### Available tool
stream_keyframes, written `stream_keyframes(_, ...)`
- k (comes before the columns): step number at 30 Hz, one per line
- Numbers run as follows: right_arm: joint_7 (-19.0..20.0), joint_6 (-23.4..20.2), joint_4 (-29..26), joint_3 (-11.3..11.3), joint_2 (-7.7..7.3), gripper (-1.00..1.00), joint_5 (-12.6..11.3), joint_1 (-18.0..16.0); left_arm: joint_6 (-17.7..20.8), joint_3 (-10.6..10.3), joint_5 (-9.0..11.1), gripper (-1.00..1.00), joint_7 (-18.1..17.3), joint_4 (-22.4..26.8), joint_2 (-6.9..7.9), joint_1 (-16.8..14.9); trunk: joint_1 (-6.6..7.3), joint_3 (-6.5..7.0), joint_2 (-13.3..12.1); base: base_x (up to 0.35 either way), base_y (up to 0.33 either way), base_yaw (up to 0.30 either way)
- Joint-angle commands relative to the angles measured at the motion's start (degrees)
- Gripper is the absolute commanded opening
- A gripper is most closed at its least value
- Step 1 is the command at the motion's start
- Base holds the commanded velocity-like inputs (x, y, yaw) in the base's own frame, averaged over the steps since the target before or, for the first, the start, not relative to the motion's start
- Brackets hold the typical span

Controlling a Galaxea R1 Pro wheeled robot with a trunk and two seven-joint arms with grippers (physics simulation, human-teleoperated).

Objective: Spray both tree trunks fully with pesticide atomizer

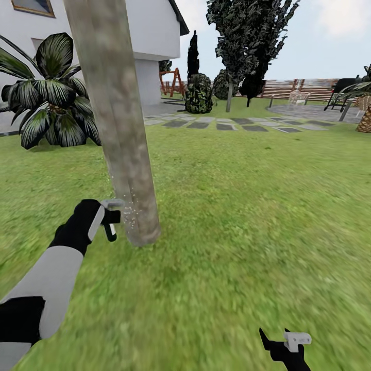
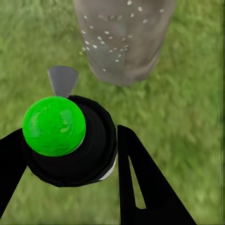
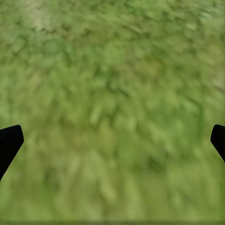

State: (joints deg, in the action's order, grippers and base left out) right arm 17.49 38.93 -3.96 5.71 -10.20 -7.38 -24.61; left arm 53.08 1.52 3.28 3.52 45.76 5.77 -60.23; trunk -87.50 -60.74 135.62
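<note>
Mottled grey-tan bark on the tree trunk (image 1: 113, 118), flecked low down with pale yellowish-white pesticide specks (image 2: 112, 42). Bright green cap over a black body on the atomizer (image 2: 63, 136), with a grey nozzle. Patchy green lawn (image 1: 247, 216). Black left end effector (image 2: 70, 187), black-and-grey arm. White house wall (image 1: 149, 31).

A white house (image 1: 149, 36) stood at 11 o'clock, a broad-leaved bush (image 1: 51, 93) at 10 o'clock, stepping stones (image 1: 226, 123) and a paved patio (image 1: 309, 111) toward 1 o'clock.

Head view high over lawn; left wrist close, sharing tree trunk (image 1: 116, 129).
</note>
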Motion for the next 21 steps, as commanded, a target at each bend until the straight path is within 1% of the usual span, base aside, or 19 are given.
stream_keyframes(1, 0.00, 0.01, 0.00, 0.00, 0.00, 1.00, 0.00, 0.00, 0.20, -0.01, 0.07, -1.00, -0.03, 0.56, -0.17, -0.03, 0.00, 0.00, 0.00, 0.000, 0.000, 0.000)
stream_keyframes(2, 0.00, 0.01, 0.00, 0.00, 0.00, 1.00, 0.00, 0.00, 0.34, -0.02, 0.16, -1.00, -0.02, 0.92, -0.59, -0.07, 0.00, 0.00, 0.00, 0.000, 0.000, 0.000)
stream_keyframes(4, 0.00, 0.00, 0.00, 0.00, 0.00, 1.00, 0.00, 0.00, 0.42, 0.02, 0.21, -1.00, -0.04, 1.07, -0.71, -0.49, 0.00, 0.00, 0.00, 0.000, 0.000, 0.000)
stream_keyframes(6, 0.00, 0.01, 0.00, 0.00, 0.00, 1.00, 0.00, 0.00, 0.44, 0.17, 0.24, -1.00, -0.08, 1.08, -0.22, -0.76, 0.00, 0.00, 0.00, 0.000, 0.000, 0.000)
stream_keyframes(8, 0.00, -0.01, 0.00, 0.00, 0.00, 1.00, 0.00, 0.00, 0.51, 0.38, 0.21, -1.00, -0.09, 1.11, 0.83, -0.84, 0.00, 0.00, 0.00, 0.000, 0.000, 0.000)
stream_keyframes(10, 0.00, 0.00, 0.00, 0.00, 0.00, 1.00, 0.00, 0.00, 0.58, 0.40, 0.22, -1.00, -0.09, 1.15, 1.06, -0.96, 0.00, 0.00, 0.00, 0.000, 0.000, 0.000)
stream_keyframes(13, 0.00, 0.00, 0.00, 0.00, 0.00, 1.00, 0.00, 0.00, 3.77, 0.26, 0.23, -1.00, -0.17, 1.25, 0.82, -2.82, 0.00, 0.00, 0.00, 0.000, 0.000, 0.000)
stream_keyframes(15, 0.00, 0.01, 0.00, 0.00, 0.00, 1.00, 0.00, 0.00, 4.14, 0.12, 0.23, -1.00, -0.16, 1.24, 0.69, -3.00, 0.00, 0.00, 0.00, 0.000, 0.000, 0.000)
stream_keyframes(18, 0.00, -0.01, 0.00, 0.00, 0.00, 1.00, 0.00, 0.00, 4.17, 0.28, 0.09, -1.00, -0.17, 1.18, 1.26, -2.97, 0.00, 0.00, 0.00, 0.000, 0.000, 0.000)
stream_keyframes(21, 0.00, -0.01, 0.00, 0.00, 0.00, 1.00, 0.06, 0.00, 4.11, 0.31, 0.10, -1.00, -0.18, 1.18, 2.48, -2.75, 0.00, 0.00, 0.00, 0.000, 0.000, 0.000)
